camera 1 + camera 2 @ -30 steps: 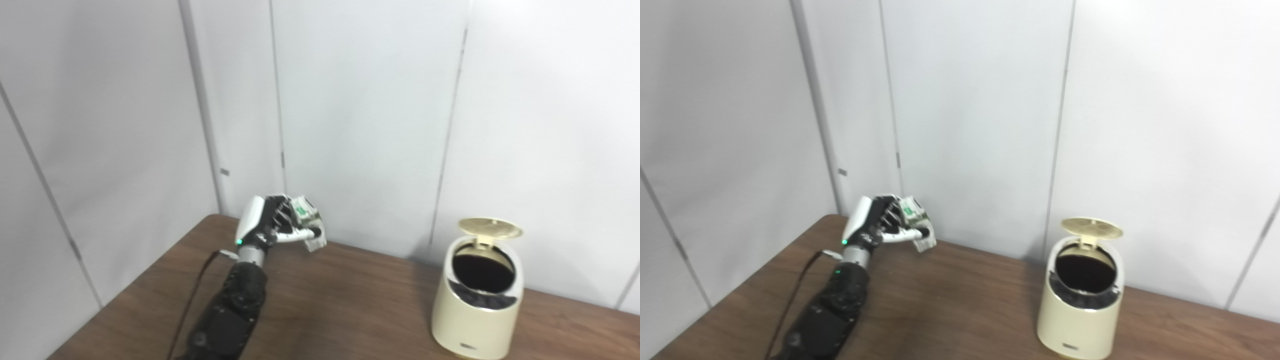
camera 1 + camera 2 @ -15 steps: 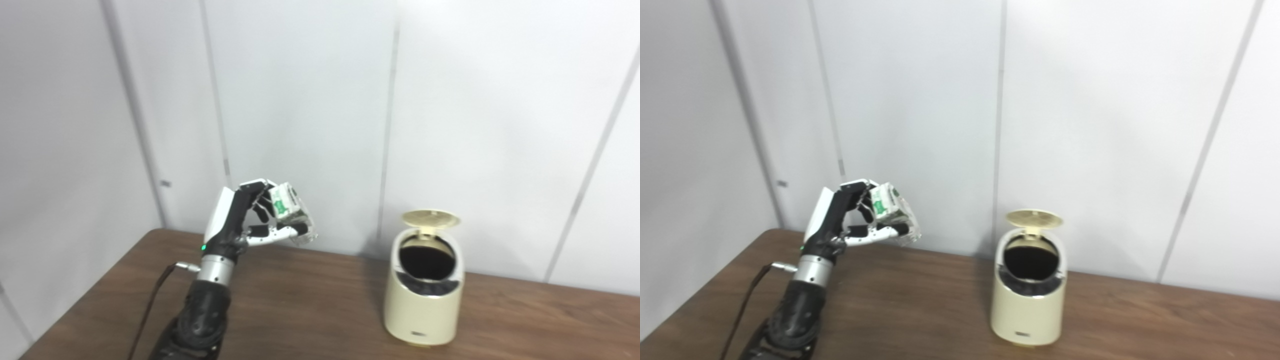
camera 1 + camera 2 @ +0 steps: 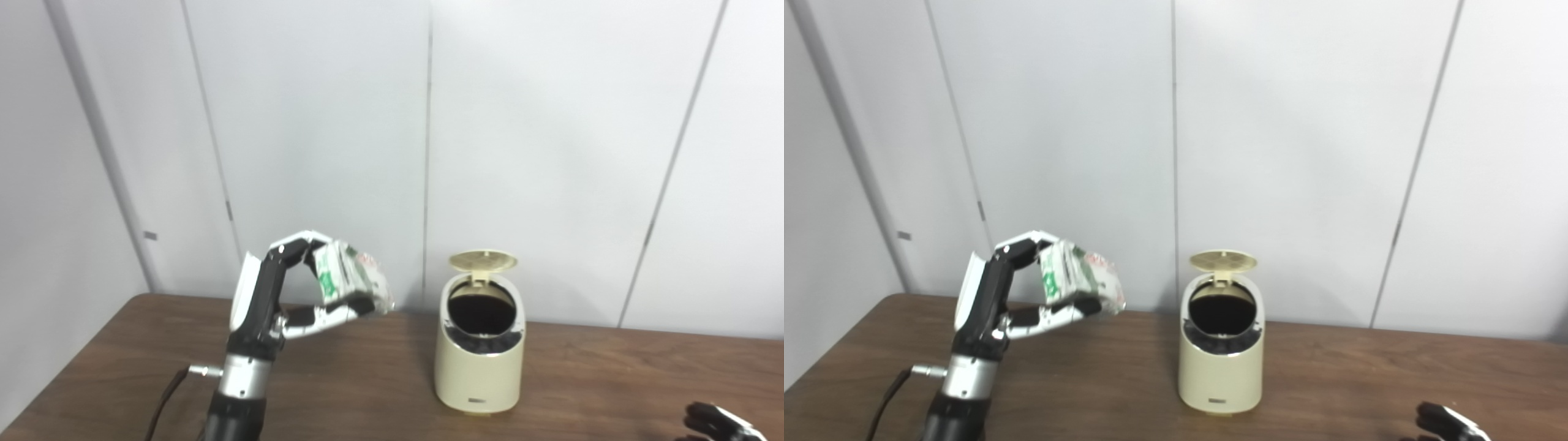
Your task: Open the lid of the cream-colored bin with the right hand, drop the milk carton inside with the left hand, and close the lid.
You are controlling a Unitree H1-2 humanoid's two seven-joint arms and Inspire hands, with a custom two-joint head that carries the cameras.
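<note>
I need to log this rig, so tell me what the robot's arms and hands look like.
The left hand has a white back shell, black fingers and a silver thumb. Below it are a silver wrist cuff, a black forearm and a dark cable. Only the dark fingertips of the right hand show at the frame's edge.

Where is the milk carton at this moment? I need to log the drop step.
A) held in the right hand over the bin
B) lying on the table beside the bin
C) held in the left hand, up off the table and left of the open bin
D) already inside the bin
C: the left hand grips the milk carton above the table, left of the cream-colored bin, whose lid stands open.
</note>
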